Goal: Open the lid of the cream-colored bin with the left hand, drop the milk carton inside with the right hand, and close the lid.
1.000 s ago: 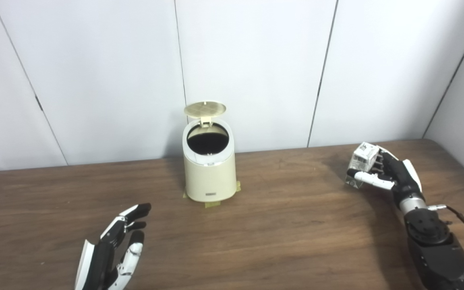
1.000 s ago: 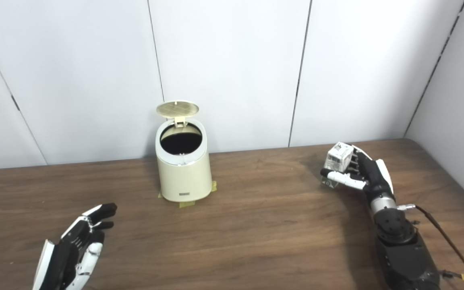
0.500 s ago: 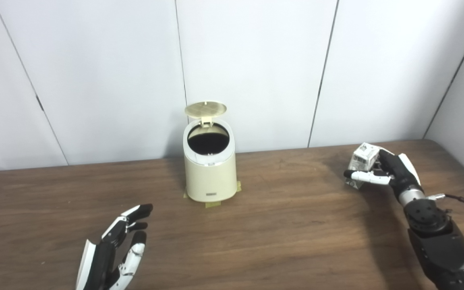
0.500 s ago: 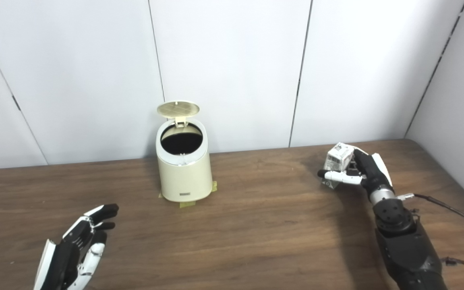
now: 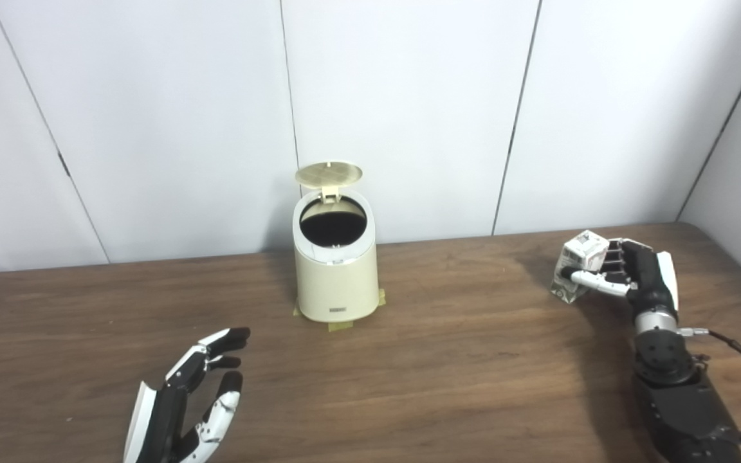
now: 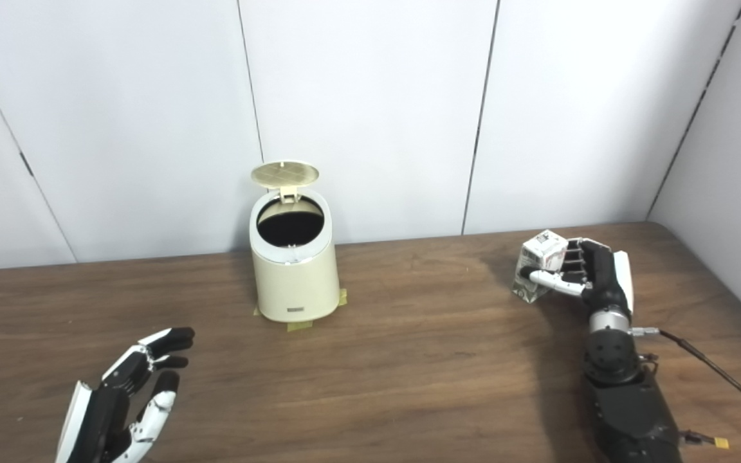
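The cream-colored bin point(image 5: 337, 270) stands at the back middle of the wooden table, taped down at its base. Its round lid point(image 5: 329, 173) is hinged up and the dark opening point(image 5: 332, 224) shows. My right hand point(image 5: 628, 276) is at the right side of the table, shut on the small white milk carton point(image 5: 577, 263), which is tilted and looks lifted just off the table. It also shows in the right eye view point(image 6: 539, 262). My left hand point(image 5: 187, 402) is open and empty, well above the table's front left, well short of the bin.
The wooden table point(image 5: 460, 366) ends at its right edge near my right arm. A thin cable point(image 5: 740, 350) trails from the right wrist. White wall panels stand right behind the bin.
My right hand has turned with the carton, tilting it; the wrist shifted slightly left. My left hand drifted a little right. The bin and lid are unchanged.
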